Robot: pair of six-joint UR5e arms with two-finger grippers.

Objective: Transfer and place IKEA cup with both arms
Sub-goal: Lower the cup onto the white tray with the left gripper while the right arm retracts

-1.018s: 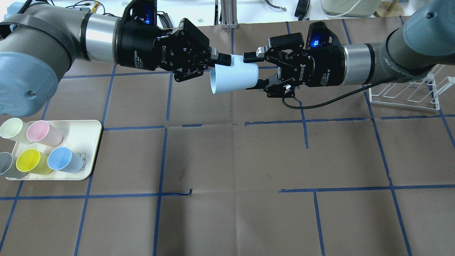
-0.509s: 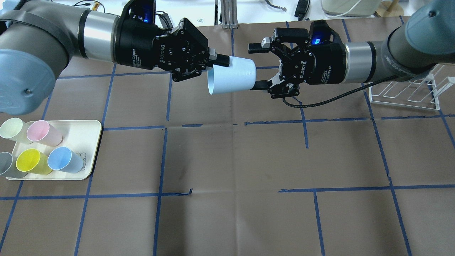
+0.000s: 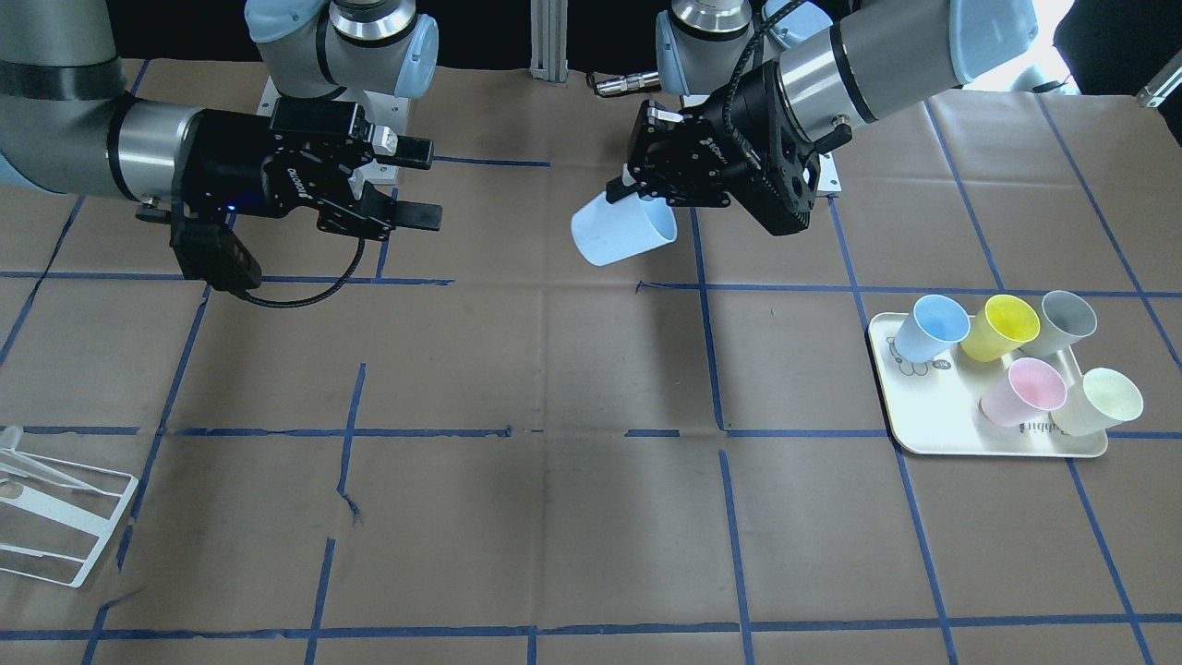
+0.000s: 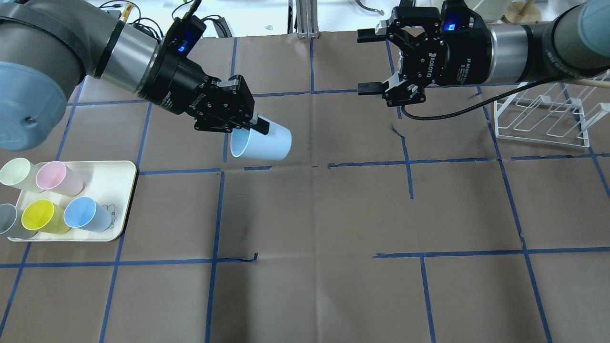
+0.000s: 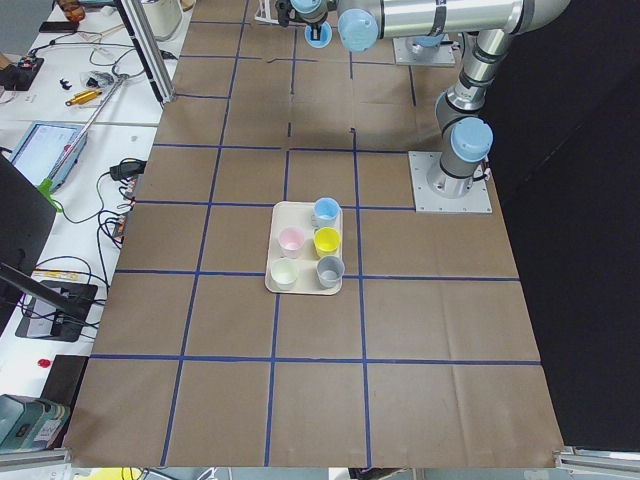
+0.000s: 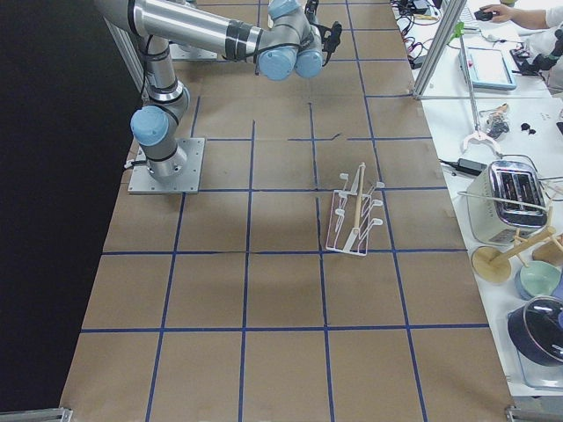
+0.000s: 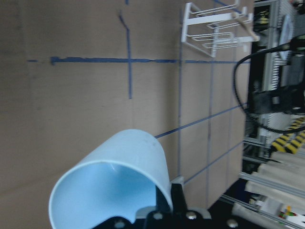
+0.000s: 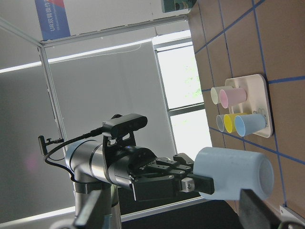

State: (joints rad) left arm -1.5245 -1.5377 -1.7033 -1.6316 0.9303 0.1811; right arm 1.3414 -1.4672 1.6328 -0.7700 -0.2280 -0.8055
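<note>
The left gripper (image 4: 256, 126) clamps the rim of the IKEA cup (image 4: 269, 143), held on its side above the desk (image 4: 333, 214), left of centre. The right gripper (image 4: 366, 61) stands open near the far edge.

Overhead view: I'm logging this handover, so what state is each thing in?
IKEA cup: airborne, on its side, gripped at the rim.
Left gripper: shut on the cup.
Right gripper: open, empty, apart from the cup.
Tray: holds five upright cups.
Rack: standing, empty.
</note>
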